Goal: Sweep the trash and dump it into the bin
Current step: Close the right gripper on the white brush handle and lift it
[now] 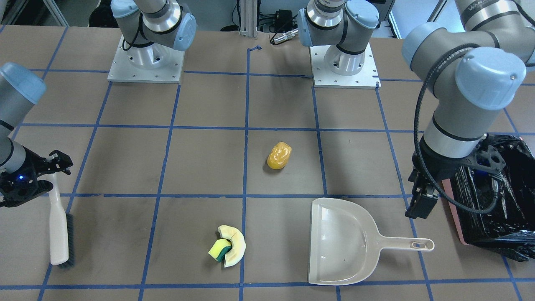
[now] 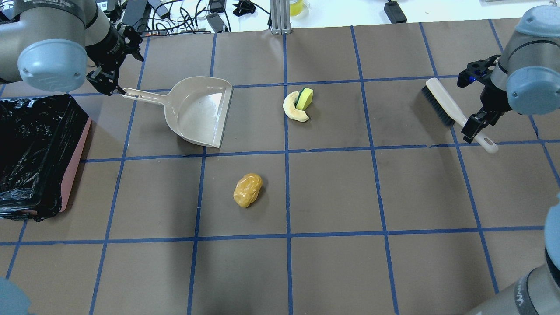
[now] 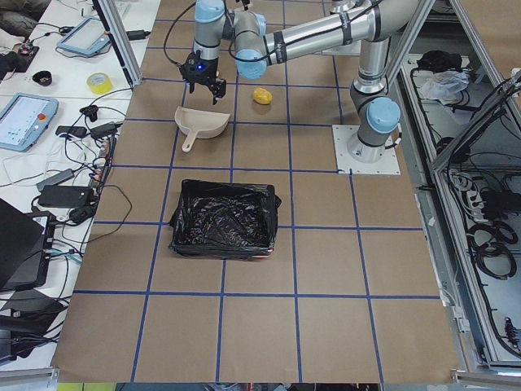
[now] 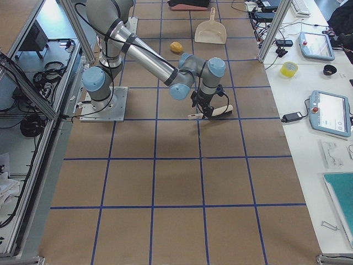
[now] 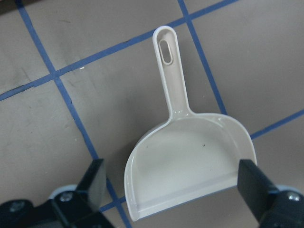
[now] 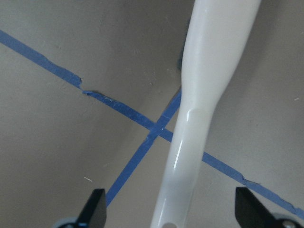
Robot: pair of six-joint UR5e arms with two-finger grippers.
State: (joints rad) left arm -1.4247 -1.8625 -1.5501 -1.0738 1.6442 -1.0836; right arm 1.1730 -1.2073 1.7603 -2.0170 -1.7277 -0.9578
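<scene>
Left gripper [image 5: 171, 171], fingers spread wide, hovers by the beige plastic dustpan [image 2: 197, 111] handle, just beside the pinkish-red, black-bagged bin [image 2: 75, 164] near the left edge. Right gripper [image 6: 170, 194], also spread, straddles the white brush [image 2: 442, 103] handle. Three trash pieces [image 2: 247, 190] lie mid-table.

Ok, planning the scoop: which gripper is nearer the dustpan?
Left. The left gripper hovers at the handle end of the dustpan; the right gripper is far off, over the brush.

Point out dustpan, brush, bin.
dustpan [image 2: 197, 113], overhead exterior view, bare floor of the scoop.
brush [image 2: 448, 103], overhead exterior view, cream back above the bristles.
bin [image 2: 39, 144], overhead exterior view, black bag lining.
</scene>
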